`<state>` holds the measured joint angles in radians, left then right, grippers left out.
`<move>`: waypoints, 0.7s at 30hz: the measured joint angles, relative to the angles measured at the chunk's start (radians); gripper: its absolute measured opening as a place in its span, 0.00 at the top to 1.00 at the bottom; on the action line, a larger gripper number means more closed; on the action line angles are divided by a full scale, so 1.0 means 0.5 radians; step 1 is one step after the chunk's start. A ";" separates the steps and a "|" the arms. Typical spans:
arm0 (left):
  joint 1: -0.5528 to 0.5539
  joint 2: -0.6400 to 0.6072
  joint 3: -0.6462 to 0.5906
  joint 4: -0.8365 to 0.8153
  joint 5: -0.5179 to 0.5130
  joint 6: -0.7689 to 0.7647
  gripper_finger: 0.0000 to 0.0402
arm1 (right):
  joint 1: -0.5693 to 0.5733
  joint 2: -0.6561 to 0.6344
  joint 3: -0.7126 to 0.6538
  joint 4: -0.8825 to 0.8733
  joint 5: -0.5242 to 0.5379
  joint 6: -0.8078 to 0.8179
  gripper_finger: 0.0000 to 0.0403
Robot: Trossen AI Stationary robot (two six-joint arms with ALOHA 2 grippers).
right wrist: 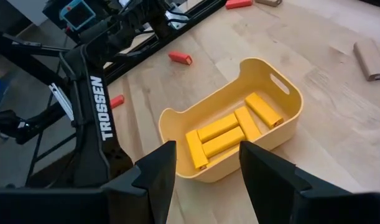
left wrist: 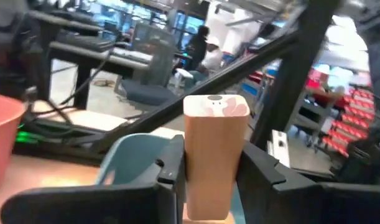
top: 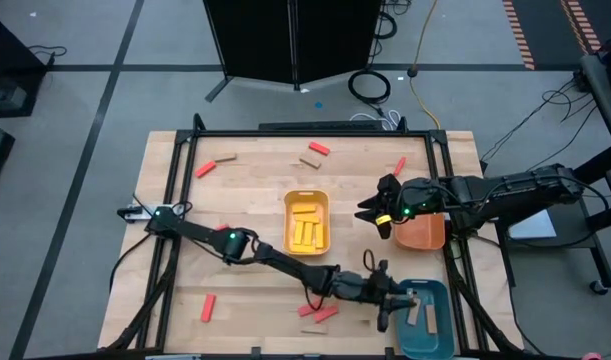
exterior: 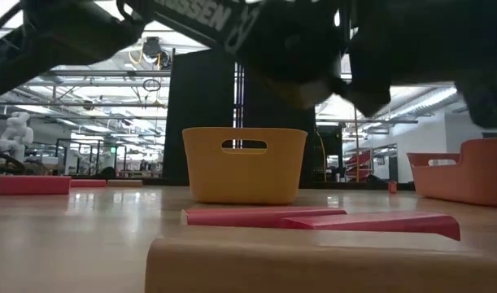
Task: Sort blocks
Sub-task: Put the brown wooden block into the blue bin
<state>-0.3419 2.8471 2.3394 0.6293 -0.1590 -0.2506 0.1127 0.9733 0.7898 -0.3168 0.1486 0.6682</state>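
Observation:
My left gripper [left wrist: 214, 171] reaches across the near side of the table to the teal tray [top: 437, 338] and is shut on a tan wood block [left wrist: 216, 130]. Two tan blocks [top: 422, 317] lie in that tray. My right gripper [right wrist: 208, 165] is open and holds nothing; it hovers between the yellow tray [right wrist: 283, 124] and the orange tray [top: 422, 233]. Several yellow blocks [right wrist: 230, 134] lie flat in the yellow tray. Red blocks [top: 320, 313] and tan blocks [top: 308, 161] lie scattered on the table. My left gripper pinches the tan block between its two fingers, by the block's lower part [left wrist: 208, 193]. The block stands upright across the fingers and its free end [left wrist: 216, 109] sticks up above them. It is at the teal tray's rim [left wrist: 130, 152].
A tan block [exterior: 321, 260] and two red blocks [exterior: 313, 218] lie close to the low camera at the near edge. More red blocks lie at the far left [top: 205, 170], far middle [top: 318, 148] and near left [top: 207, 308]. A black frame [top: 445, 150] edges the table.

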 joint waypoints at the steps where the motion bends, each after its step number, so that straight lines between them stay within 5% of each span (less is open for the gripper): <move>1: 0.011 0.005 0.000 -0.018 0.008 -0.009 0.78 | 0.000 0.000 0.000 -0.002 0.004 -0.010 0.58; 8: 0.006 0.009 0.000 -0.080 0.154 0.004 0.76 | -0.046 0.000 0.000 -0.002 0.013 -0.069 0.58; 21: -0.056 0.008 0.000 -0.095 0.158 0.201 0.49 | -0.132 0.000 0.000 -0.001 0.015 -0.110 0.58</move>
<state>-0.3698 2.8513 2.3394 0.5817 -0.0799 -0.1502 0.0467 0.9733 0.7898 -0.3172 0.1559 0.6130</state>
